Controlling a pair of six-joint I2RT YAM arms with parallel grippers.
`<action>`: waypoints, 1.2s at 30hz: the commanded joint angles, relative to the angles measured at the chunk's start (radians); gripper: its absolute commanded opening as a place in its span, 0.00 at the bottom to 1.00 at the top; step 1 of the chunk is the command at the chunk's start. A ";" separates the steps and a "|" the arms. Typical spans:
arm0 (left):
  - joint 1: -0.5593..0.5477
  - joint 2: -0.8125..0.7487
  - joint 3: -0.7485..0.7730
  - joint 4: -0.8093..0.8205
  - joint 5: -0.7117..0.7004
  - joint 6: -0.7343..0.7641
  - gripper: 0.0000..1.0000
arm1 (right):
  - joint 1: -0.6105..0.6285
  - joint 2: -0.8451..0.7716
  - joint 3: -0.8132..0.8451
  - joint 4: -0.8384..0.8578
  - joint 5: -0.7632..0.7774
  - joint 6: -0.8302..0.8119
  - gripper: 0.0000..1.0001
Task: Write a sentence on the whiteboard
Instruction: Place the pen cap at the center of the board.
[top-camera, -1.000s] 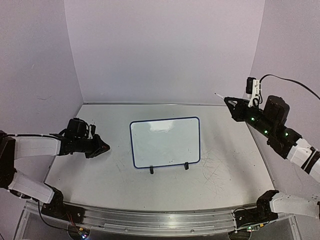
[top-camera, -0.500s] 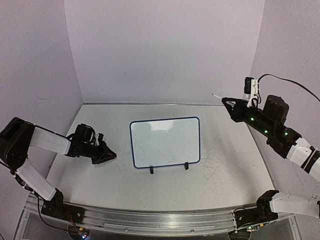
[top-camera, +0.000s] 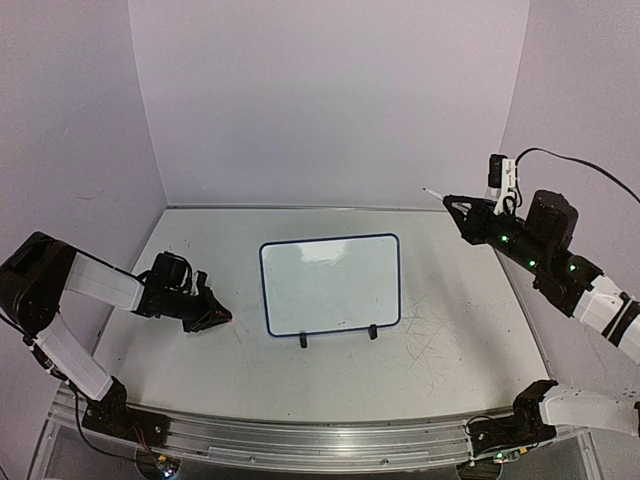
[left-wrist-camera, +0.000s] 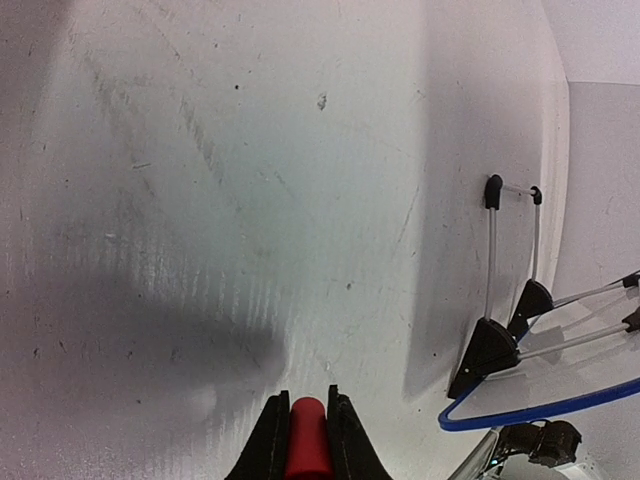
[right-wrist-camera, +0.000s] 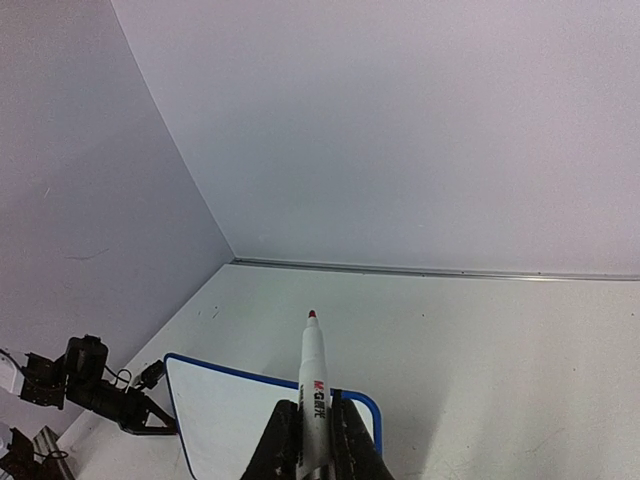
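Note:
The whiteboard (top-camera: 330, 285) stands on its two black feet mid-table, blue-rimmed, its face bare white; the sentence is not yet written. My left gripper (top-camera: 220, 317) is low over the table just left of the board, shut on a red marker cap (left-wrist-camera: 308, 445). The left wrist view also catches the board's blue rim (left-wrist-camera: 520, 415) and a foot (left-wrist-camera: 488, 350) at the right. My right gripper (top-camera: 456, 205) hangs high at the back right, shut on a white marker (right-wrist-camera: 314, 375) whose red tip (right-wrist-camera: 311, 314) points up and away. Below it lies the board's far corner (right-wrist-camera: 225, 410).
The white tabletop (top-camera: 430, 340) is scuffed with grey scratch marks, densest right of the board. Lilac walls close the back and both sides. A metal rail (top-camera: 300, 440) with the arm bases runs along the near edge.
My left arm has swung its gripper right and down towards the board's left edge, still holding the cap. The right gripper with the marker has barely moved.

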 joint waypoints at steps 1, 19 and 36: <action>0.000 0.010 -0.017 0.022 -0.031 0.024 0.05 | -0.001 -0.006 0.017 0.031 -0.017 0.006 0.00; 0.000 -0.007 -0.031 0.002 -0.078 0.041 0.16 | -0.002 0.009 0.019 0.037 -0.026 0.010 0.00; 0.000 -0.115 0.007 -0.124 -0.159 0.095 0.30 | -0.001 0.029 0.016 0.038 0.011 0.041 0.00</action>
